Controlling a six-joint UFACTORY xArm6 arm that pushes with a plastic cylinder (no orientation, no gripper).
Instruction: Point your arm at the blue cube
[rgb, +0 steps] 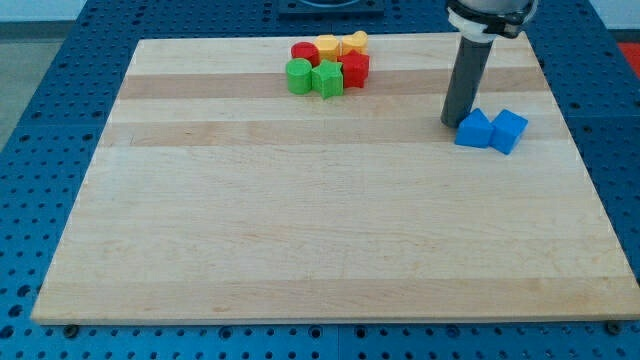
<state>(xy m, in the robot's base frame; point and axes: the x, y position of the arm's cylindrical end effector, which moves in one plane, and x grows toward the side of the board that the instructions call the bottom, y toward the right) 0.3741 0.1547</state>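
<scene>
Camera view, so: wooden board (330, 230) lying on a blue pegboard table (60, 80), blocks parked in two clumps. Up near the view's top, just left of centre, a tight cluster: red cylinder (303, 51), yellow block (328, 46), another yellow block (354, 42) further right, shape hard to call, red block (356, 68) below it, then green cylinder (298, 76) and a green block (327, 79) along the front, all pretty much touching. Over on the view's right, well apart from that bunch, two blue ones side by side: blue cube (509, 131) on the right and a second blue block (474, 129) pressed up against its left, more wedge-like on top. Dark rod coming down from the view's top right, my tip (456, 122) sitting on the board right at the upper left edge of that second blue block, so beside the pair, with the wedge-ish one between tip and cube. No claw on this rig, just the rod, so nothing to report as released or clenched.
</scene>
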